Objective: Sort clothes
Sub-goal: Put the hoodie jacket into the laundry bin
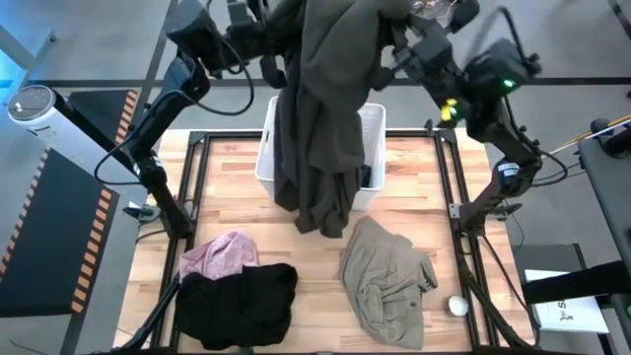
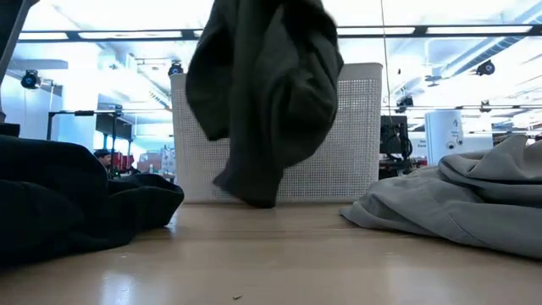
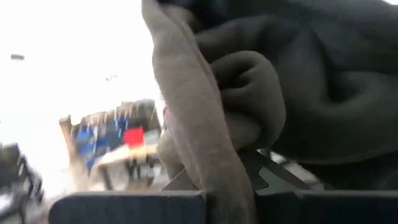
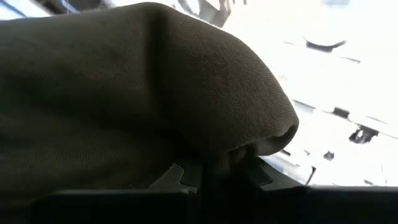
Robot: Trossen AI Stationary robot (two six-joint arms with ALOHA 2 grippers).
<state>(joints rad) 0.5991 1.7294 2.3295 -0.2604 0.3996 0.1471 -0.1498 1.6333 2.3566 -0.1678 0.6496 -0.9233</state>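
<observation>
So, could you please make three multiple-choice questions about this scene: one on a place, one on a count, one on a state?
1. Where is the pink shirt?
A. in the basket
B. on the table, touching the black garment
C. hanging from a gripper

2. How many garments lie on the table?
A. one
B. three
C. five

3. What state is the dark olive garment in?
A. folded flat
B. held up, hanging
C. lying on the floor

Answers:
1 B: it lies against the black garment.
2 B: pink, black and the khaki garment.
3 B: it hangs over the basket, held by the left gripper and the right gripper.
</observation>
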